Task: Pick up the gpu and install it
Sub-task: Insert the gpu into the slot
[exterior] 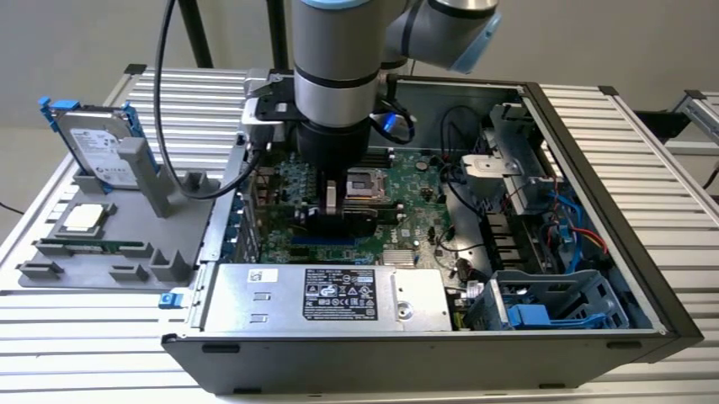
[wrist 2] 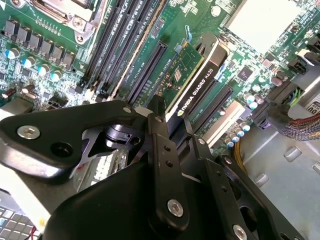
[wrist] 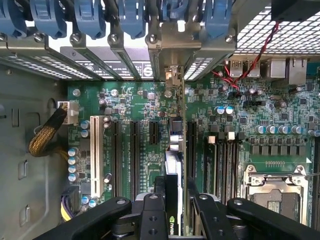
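Open computer case [exterior: 629, 252] on a slatted metal table [exterior: 674, 168], side panel off, green motherboard [exterior: 422, 227] exposed. Robot arm [exterior: 337, 67] reaching straight down into the case; its gripper [exterior: 337, 215] low over the middle of the board, clenched on the gpu [exterior: 343, 220] — the card stands on edge between the black fingers [wrist 2: 162, 150], which press on its two faces. In the second wrist view the gpu [wrist 2: 192, 75] shows a green circuit face with a square chip and a black top edge with white lettering, its lower edge down among the long black expansion slots [wrist 2: 147, 70]; whether it is fully seated I cannot tell. In the first wrist view the gpu [wrist: 172, 165] runs edge-on from the gripper [wrist: 172, 210] toward the rear wall of the case, its silver end bracket [wrist: 172, 75] standing in the row of slot covers beneath blue retaining clips [wrist: 135, 20]. Processor socket [wrist: 270, 185] with metal frame just beside the memory slots. Power supply [exterior: 326, 295], silver with a white label, along the near wall of the case. Drive cage [exterior: 551, 307] with blue fittings at the exterior view's right corner. Grey parts holder [exterior: 101, 244] on the table at the exterior view's left, right beside the case — holding an upright hard drive [exterior: 96, 147] in a blue frame, a flat processor chip [exterior: 84, 217] and a narrow green memory stick [exterior: 90, 246] lying flat.
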`<action>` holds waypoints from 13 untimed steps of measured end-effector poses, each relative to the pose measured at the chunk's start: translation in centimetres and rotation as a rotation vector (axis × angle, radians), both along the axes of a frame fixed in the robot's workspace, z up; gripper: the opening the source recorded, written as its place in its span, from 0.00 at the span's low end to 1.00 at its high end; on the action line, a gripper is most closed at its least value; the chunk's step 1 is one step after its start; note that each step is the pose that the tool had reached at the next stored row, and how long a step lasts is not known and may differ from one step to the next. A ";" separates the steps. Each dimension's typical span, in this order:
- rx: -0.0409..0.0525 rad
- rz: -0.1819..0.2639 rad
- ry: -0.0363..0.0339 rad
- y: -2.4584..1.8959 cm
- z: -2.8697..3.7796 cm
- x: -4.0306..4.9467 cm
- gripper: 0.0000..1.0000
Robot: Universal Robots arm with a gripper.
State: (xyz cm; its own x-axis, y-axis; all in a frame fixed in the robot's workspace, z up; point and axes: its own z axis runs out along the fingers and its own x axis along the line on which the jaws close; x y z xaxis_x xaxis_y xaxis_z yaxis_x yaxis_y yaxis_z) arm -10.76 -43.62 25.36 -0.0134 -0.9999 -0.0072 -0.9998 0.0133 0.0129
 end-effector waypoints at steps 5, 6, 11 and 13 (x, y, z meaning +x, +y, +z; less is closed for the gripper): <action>0.0001 0.000 0.0002 0.00 -0.08 -0.01 0.00; 0.0003 0.000 0.0001 0.00 -0.09 -0.01 0.00; 0.0007 0.000 -0.0001 0.00 -0.07 -0.05 0.00; 0.0003 0.000 0.0001 -0.01 0.01 -0.07 0.00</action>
State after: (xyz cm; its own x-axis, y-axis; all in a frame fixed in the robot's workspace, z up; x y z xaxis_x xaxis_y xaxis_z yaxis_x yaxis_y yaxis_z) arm -10.84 -43.63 25.37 -0.0134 -0.9999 -0.0074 -0.9998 0.0133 0.0130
